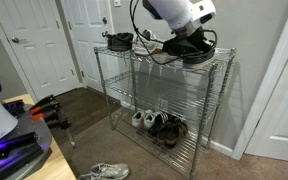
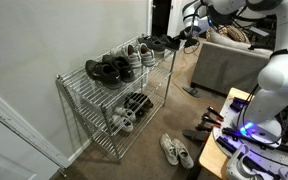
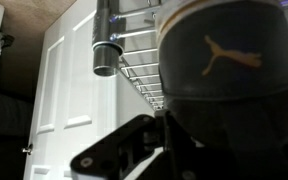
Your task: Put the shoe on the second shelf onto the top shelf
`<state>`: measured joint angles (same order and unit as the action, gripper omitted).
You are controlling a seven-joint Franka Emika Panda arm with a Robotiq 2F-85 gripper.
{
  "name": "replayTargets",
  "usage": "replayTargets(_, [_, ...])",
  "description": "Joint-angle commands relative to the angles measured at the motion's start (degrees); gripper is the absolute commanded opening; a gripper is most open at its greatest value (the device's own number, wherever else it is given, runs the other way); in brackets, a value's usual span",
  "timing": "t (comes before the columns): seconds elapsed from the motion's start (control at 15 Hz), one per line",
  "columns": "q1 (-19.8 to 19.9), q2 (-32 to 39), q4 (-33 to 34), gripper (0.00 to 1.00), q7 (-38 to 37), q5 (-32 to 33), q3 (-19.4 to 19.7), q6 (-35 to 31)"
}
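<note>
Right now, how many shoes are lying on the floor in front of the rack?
2. One white-and-grey sneaker and its mate lie side by side on the carpet before the rack. Others could be out of frame.

Both exterior views overlook the rack (image 1: 164, 62) (image 2: 84, 95) from differing angles; wrist view hugs the shoe (image 3: 224, 60).

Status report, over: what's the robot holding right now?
Gripper shut on the dark Puma sneaker. Sneaker aloft at top shelf height. Close beside it, the chrome rack post.

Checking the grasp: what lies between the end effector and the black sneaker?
Nothing: in the wrist view the end effector presses directly against the black sneaker at its heel.
</note>
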<state>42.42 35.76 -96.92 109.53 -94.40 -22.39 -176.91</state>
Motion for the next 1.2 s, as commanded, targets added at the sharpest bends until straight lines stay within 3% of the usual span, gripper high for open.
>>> replayTargets(0.0, [1.2,-2.1,-3.0,0.04,5.7,-5.1,-1.4,2.6])
replayTargets(0.33, [2.0,-4.3,-8.5,0.04,3.6,-0.3,-1.3,7.7])
replayTargets(0.4, [2.5,-6.4,-11.6,0.05,8.5,-5.0,-2.2,8.1])
replayTargets(0.47, [2.6,-7.3,-12.8,0.04,9.7,-5.9,-2.2,8.7])
replayTargets(0.73, [1.5,-8.4,-12.5,0.04,9.4,-4.9,-2.7,8.1])
replayTargets(0.8, [1.5,-8.9,-12.3,0.34,10.3,-5.8,-2.9,7.9])
replayTargets(0.93, [1.6,-9.2,-12.3,0.41,11.4,-6.8,-3.4,8.0])
replayTargets(1.13, [1.3,-9.2,-12.6,0.59,13.1,-8.5,-3.8,7.8])
